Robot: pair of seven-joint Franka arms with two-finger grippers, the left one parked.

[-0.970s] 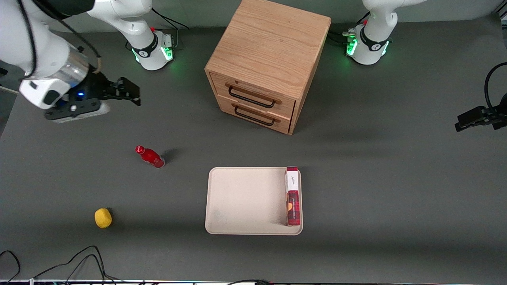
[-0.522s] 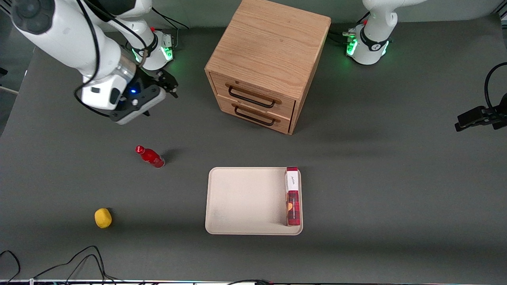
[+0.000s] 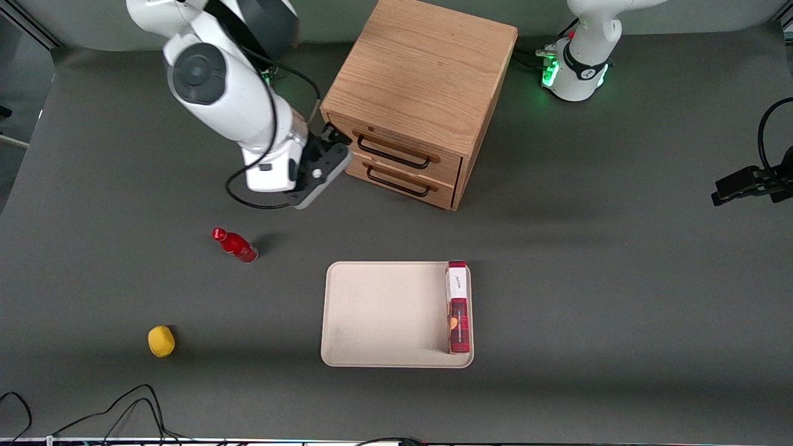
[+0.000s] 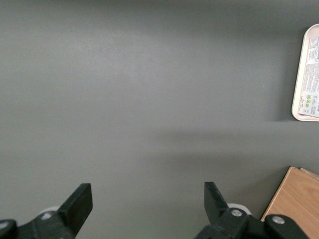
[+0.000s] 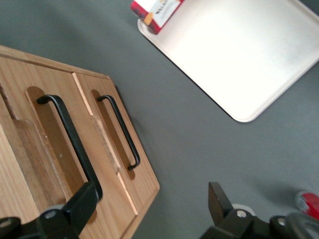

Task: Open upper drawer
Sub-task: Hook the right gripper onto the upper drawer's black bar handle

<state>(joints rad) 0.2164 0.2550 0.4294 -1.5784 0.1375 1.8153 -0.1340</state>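
Just in front of the upper drawer (image 3: 396, 145), beside its handle's end, pincer (image 3: 331, 141), fingers spread wide, holding nothing

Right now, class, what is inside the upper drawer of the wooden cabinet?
Nothing inside can be seen: the upper drawer is shut, its front covering the contents. Only its black handle shows. The open pincer sits at the handle's end toward the working arm, not gripping it.

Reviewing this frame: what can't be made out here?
- Upper drawer, front view: the hand sits close beside the handle end, so contact is unclear.
- Right wrist view: one finger overlaps the handle's end; grip unconfirmed.
- Drawer contents: hidden, both drawers closed.
- Red bottle: cut off by the frame edge.
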